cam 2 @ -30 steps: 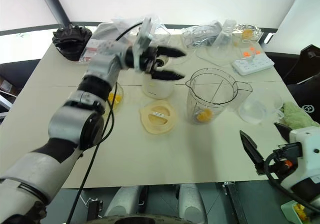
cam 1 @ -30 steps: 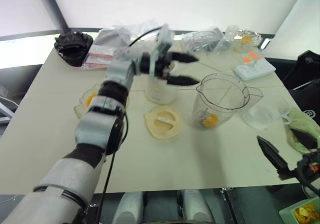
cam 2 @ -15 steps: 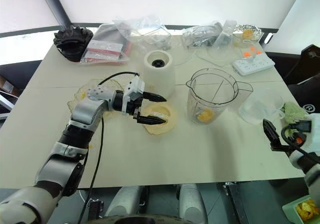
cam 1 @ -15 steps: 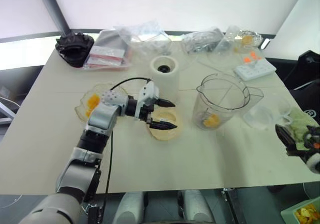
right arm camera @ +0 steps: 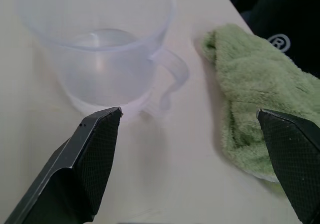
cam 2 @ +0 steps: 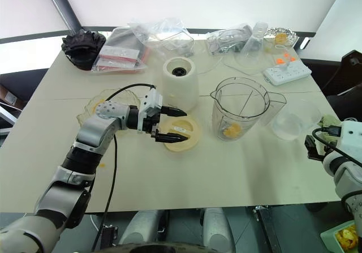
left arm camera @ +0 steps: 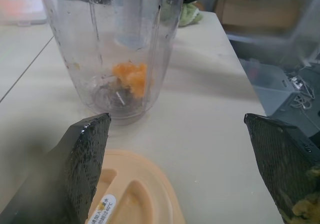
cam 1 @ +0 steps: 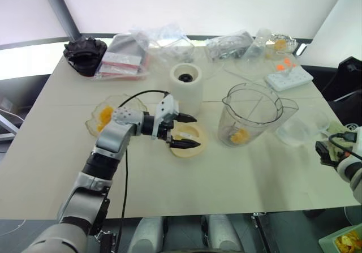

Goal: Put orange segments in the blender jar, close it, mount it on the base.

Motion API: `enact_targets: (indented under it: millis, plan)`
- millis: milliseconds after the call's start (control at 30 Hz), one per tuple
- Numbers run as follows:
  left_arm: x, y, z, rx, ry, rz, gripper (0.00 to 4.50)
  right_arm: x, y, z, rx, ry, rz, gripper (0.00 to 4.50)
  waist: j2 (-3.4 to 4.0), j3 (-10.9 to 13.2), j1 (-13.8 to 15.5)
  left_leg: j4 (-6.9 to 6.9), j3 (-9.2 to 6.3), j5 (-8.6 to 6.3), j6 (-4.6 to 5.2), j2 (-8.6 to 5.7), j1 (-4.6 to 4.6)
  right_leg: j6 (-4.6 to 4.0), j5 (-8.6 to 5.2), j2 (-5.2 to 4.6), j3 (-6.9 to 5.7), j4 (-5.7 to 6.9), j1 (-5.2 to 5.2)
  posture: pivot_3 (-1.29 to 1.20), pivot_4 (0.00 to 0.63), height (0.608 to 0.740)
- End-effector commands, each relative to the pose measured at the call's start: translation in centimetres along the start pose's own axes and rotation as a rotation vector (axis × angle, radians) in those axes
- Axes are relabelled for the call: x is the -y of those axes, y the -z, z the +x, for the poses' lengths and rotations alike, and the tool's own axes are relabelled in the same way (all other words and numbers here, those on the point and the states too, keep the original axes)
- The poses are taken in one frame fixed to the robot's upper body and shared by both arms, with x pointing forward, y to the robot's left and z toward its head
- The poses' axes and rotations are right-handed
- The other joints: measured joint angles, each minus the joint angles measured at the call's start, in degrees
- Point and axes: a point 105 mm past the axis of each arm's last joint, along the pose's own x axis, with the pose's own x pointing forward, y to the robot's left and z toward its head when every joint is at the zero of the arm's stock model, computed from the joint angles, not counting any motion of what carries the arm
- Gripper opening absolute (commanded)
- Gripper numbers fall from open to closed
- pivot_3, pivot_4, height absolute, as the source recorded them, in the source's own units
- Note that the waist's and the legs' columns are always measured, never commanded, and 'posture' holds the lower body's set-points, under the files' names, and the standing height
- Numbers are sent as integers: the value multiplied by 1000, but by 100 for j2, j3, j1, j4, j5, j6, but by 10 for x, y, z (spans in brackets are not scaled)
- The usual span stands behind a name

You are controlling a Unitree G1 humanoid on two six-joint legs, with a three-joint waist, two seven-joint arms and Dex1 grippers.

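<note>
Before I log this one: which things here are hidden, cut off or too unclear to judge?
- Orange segments in the blender jar: the wall blurs them into one mass, so no count.
- Lid: left wrist view's edge and a finger cover much of it; label too small.
- Green cloth: partly behind the right gripper's finger.

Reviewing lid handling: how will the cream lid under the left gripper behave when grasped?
The lid looks flat and rigid, so probably light and stiff. Lying flush on the table, its thin rim may slide before the open left gripper catches it.
</note>
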Motion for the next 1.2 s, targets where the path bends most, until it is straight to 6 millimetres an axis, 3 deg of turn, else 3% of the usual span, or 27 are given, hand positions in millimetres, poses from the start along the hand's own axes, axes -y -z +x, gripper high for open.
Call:
enact_targets:
  millis: [33, 1200]
  plan:
    - [3, -11, 1, 30, 1, 33, 4449, 10, -9, 2, 39, 52, 21, 4500, 0, 0, -4, 0, 0, 0, 0, 0, 1, 0, 0, 0, 0, 2, 0, 0, 150, 740]
    - [4, -18, 2, 33, -13, 56, 4449, 13, -7, 53, 83, 142, 31, 4500, 6, -2, -42, -2, 4, 0, 0, -7, 9, 3, 1, 1, -1, 17, 0, 0, 150, 740]
